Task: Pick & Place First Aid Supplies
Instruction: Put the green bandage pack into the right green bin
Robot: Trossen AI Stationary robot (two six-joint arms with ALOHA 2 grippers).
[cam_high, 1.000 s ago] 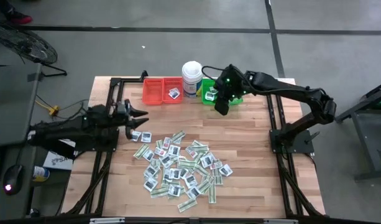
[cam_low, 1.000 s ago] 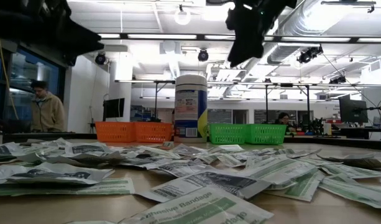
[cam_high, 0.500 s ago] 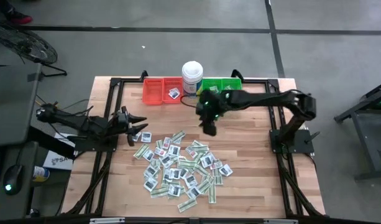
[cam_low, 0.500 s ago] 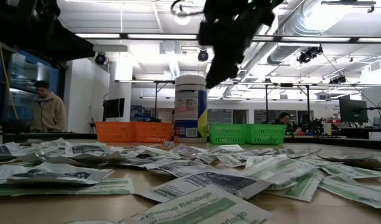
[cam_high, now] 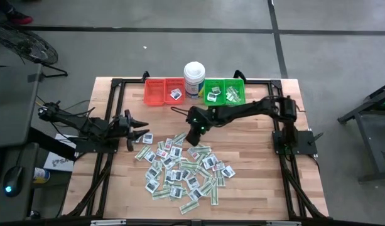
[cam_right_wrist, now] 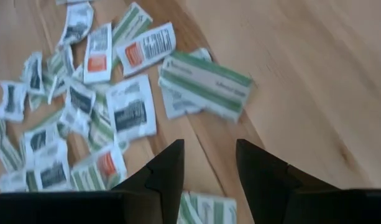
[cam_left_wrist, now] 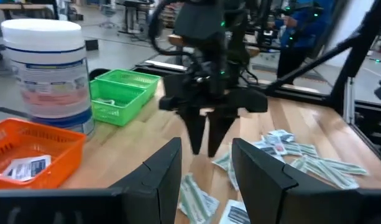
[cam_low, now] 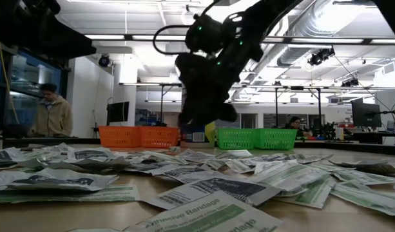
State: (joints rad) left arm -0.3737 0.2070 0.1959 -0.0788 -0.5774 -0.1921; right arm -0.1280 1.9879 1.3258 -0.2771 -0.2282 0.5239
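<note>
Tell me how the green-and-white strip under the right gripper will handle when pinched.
The strip looks thin and flat on the table, so probably light and floppy. Its edges overlap neighbouring packets, so one may drag along. The right gripper is open above the packet pile.

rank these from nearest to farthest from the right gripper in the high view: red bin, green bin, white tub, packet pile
Measured from the right gripper:
1. Packet pile: its upper edge lies right beneath the fingers.
2. White tub: at the table's far edge, between the bins.
3. Green bin and red bin: right and left of the tub, too close to call.
</note>
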